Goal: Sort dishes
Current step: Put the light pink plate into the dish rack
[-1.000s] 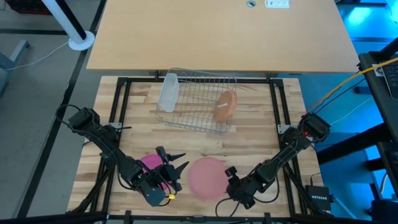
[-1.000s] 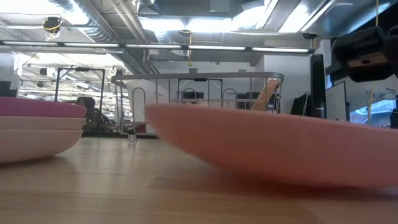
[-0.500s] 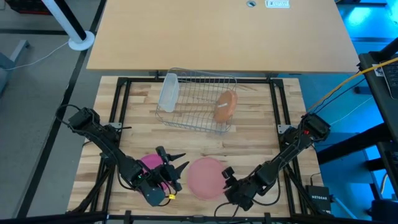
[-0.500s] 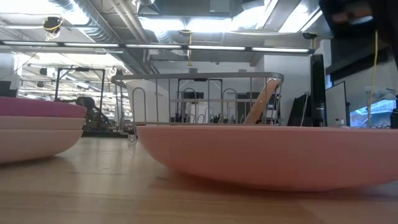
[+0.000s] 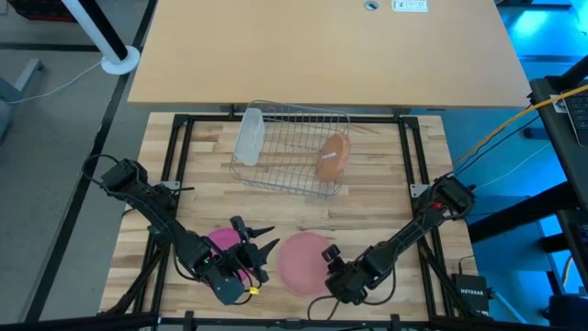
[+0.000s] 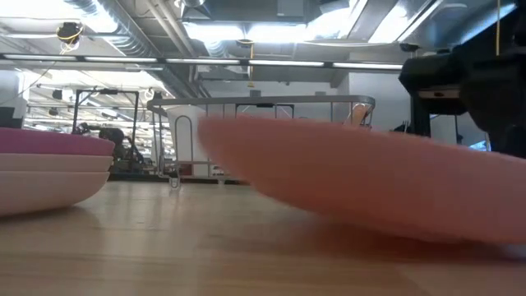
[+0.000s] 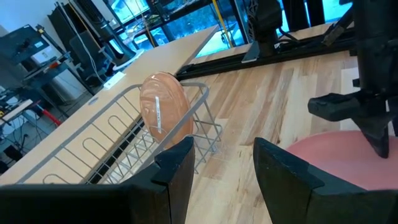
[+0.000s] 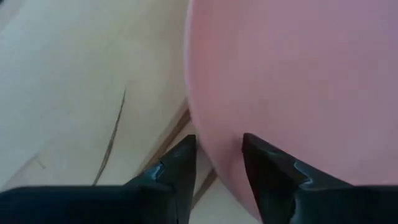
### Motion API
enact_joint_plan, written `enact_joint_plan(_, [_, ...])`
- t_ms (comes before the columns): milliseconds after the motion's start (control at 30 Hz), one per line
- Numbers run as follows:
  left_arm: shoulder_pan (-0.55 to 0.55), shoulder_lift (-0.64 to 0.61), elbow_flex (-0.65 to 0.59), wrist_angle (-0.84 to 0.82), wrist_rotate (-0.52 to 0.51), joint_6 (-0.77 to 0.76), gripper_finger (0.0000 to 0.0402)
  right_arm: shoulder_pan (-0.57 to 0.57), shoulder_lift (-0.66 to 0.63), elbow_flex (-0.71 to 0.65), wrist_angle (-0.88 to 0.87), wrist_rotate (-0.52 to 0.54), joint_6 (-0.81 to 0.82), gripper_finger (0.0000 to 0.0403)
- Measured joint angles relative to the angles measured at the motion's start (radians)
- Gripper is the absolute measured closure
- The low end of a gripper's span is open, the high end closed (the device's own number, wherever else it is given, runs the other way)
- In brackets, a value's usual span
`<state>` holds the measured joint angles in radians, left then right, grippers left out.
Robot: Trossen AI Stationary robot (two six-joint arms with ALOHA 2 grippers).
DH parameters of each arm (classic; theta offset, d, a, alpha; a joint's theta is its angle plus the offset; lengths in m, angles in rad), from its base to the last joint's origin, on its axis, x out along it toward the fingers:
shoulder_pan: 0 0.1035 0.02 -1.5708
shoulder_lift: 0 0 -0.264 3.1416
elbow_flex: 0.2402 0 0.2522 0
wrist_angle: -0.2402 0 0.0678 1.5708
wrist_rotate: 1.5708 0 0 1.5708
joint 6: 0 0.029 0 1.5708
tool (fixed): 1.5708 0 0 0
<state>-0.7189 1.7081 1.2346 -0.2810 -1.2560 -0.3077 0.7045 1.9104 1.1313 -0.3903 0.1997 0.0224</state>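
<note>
Now the right pincer [image 5: 328, 262], jaws part-open astride the pale pink plate's [image 5: 301, 261] rim, has tipped it up off the tabletop [image 5: 367, 202], but has yet to close on the rim.

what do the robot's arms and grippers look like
Both arms are dark, slim and jointed, ending in a two-fingered left gripper and right gripper. The fingers are black, flat and tapered to points. A small yellow spot shows at the left wrist; black cables trail behind the right arm.
</note>
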Motion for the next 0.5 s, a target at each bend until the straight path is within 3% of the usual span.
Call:
enact_joint_plan(100, [0.000,0.000,0.000,-0.001,0.000,0.000,0.0247,-0.005,0.000,0.001,0.007,-0.002,0.004,0.0304])
enact_joint_plan(233, [0.000,0.000,0.000,-0.001,0.000,0.000,0.0247,-0.005,-0.002,0.037,0.007,0.004,0.023,0.0382])
enact_joint_plan(500, [-0.001,0.000,0.002,0.057,-0.007,-0.003,0.0247,-0.005,-0.001,0.181,-0.059,-0.035,0.070,0.0395])
